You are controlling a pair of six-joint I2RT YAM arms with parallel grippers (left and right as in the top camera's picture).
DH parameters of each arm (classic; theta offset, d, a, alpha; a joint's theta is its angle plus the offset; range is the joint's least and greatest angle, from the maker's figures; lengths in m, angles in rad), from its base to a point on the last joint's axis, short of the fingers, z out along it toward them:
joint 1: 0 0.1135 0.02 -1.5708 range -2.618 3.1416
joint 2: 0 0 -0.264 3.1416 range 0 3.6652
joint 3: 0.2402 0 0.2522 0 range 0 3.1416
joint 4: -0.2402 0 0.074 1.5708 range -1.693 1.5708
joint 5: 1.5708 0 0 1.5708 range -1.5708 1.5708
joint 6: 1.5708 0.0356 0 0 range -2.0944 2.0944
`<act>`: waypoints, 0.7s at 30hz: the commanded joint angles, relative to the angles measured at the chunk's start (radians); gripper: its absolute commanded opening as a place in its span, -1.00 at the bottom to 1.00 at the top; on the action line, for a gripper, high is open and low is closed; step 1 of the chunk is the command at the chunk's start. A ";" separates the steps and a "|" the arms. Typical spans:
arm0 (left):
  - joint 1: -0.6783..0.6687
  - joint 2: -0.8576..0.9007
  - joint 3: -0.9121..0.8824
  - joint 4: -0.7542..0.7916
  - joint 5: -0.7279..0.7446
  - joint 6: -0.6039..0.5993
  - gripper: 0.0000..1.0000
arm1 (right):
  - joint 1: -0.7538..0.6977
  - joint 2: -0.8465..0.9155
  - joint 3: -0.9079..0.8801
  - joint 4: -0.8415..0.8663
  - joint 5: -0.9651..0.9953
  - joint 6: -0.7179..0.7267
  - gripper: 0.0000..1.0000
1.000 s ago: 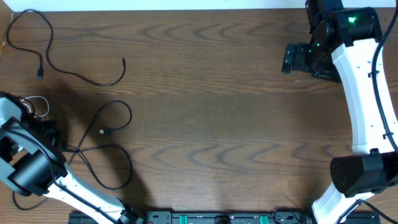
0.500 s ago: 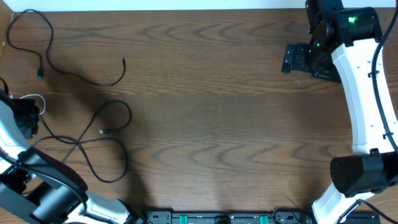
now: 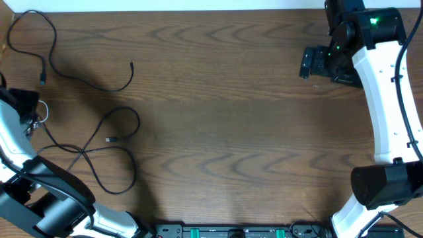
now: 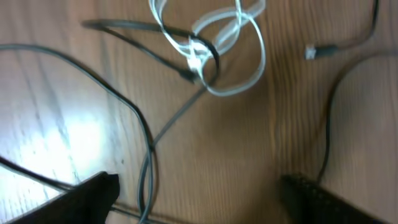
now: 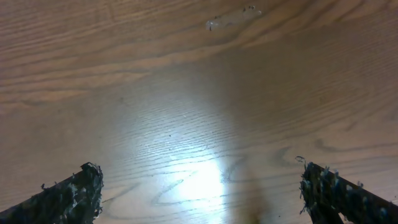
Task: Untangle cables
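**Both grippers open, cables loose at the table's left side**

Near-left corner: base of the left arm (image 3: pixel 53 205), white forearm bent away along the left edge of the table (image 3: pixel 231 132). At its end, the left gripper (image 3: pixel 25 104), pointing down over the wood. In the wrist view, two dark fingertips (image 4: pixel 93 193) at the bottom corners, jaws spread wide, nothing between them, no cord touched.

Just beyond those fingertips: the white cable (image 4: pixel 258 62), coiled in a few loose loops flat on the wood, with a black cord lying across the loops. Cannot tell whether knotted or merely overlapping. From overhead, the same white cable (image 3: pixel 45 112) just beside the left gripper.

Right of it, toward the table's middle: the near black cable (image 3: pixel 137 119), crossing itself more than once, one loop nearer the robot and one farther, small plug end inside the farther loop.

Farther still, in the far-left corner: the far black cable (image 3: pixel 99 88), lying alone, apart from the others, a loop at the back and both ends free.

Near-right corner: base of the right arm (image 3: pixel 386 185), white link stretched straight away to the far edge, wrist turned inward. Right gripper (image 3: pixel 317 63) raised over bare wood, well apart from every cable, fingers (image 5: pixel 68 193) fully parted, empty.
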 commanded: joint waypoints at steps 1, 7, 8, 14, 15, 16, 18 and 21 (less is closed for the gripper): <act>0.010 0.005 -0.001 0.028 -0.181 0.024 0.79 | -0.003 -0.006 0.016 -0.001 0.015 -0.006 0.99; 0.061 0.006 -0.001 0.129 -0.175 0.021 0.84 | -0.003 -0.006 0.016 -0.001 0.015 -0.006 0.98; 0.069 0.007 -0.001 0.136 -0.175 0.021 0.84 | -0.003 -0.006 0.016 -0.001 0.015 -0.006 0.98; 0.114 0.047 -0.001 0.202 -0.176 0.023 0.85 | -0.003 -0.006 0.016 -0.001 0.015 -0.006 0.98; 0.119 0.059 -0.001 0.219 -0.176 0.068 0.85 | -0.003 -0.006 0.016 -0.001 0.015 -0.006 0.98; 0.124 0.073 -0.001 0.234 -0.177 0.121 0.85 | -0.003 -0.006 0.016 -0.001 0.015 -0.006 0.98; 0.136 0.121 -0.001 0.267 -0.177 0.303 0.85 | -0.002 -0.006 0.016 -0.001 0.015 -0.006 0.98; 0.144 0.177 -0.001 0.270 -0.176 0.495 0.85 | -0.003 -0.006 0.016 -0.001 0.015 -0.006 0.98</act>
